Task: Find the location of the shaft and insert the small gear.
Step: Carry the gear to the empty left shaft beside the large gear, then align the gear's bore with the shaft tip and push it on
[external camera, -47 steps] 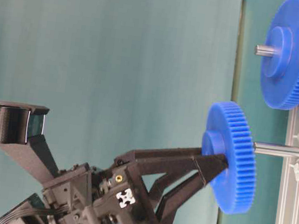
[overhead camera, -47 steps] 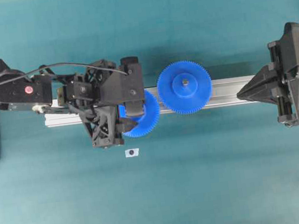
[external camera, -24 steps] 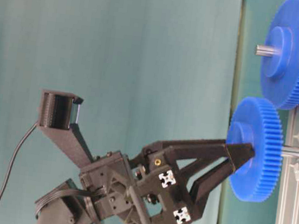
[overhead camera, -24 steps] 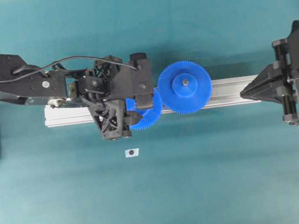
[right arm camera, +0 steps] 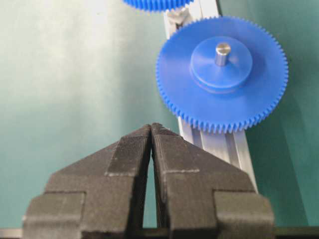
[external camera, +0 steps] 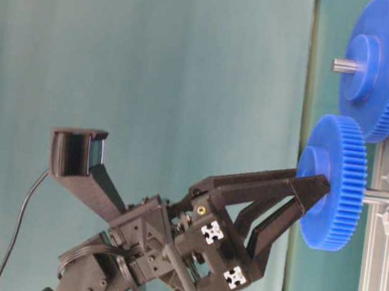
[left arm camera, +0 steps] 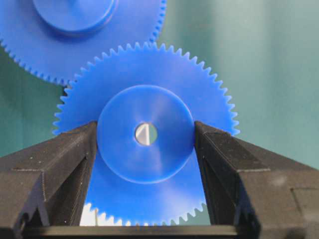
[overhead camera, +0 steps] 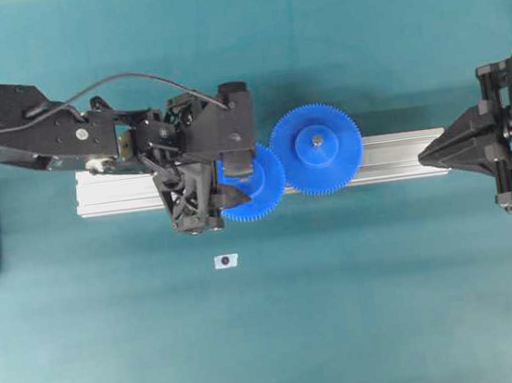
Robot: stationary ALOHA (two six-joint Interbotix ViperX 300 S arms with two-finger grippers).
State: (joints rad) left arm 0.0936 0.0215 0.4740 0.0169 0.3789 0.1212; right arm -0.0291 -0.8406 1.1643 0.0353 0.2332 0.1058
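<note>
The small gear (overhead camera: 265,187) is a blue toothed disc, and my left gripper (overhead camera: 236,180) is shut on its raised hub (left arm camera: 145,164), one black finger (left arm camera: 65,154) on each side. The gear sits threaded on the shaft (external camera: 380,198), a grey pin rising from the aluminium rail (overhead camera: 392,156). The pin's end shows inside the hub hole in the left wrist view. From table level, a short bare length of shaft separates the gear from the rail. Its teeth lie against the larger blue gear (overhead camera: 316,149). My right gripper (overhead camera: 426,154) is shut and empty over the rail's right end.
The larger gear (right arm camera: 222,74) sits on its own metal pin (right arm camera: 222,52) on the rail, ahead of the right gripper (right arm camera: 151,127). A small white tag with a dark dot (overhead camera: 226,260) lies on the teal table in front of the rail.
My left gripper has carried the small gear down along the shaft toward the rail, bringing it in beside the larger gear. The right arm has drifted slightly to the right.
</note>
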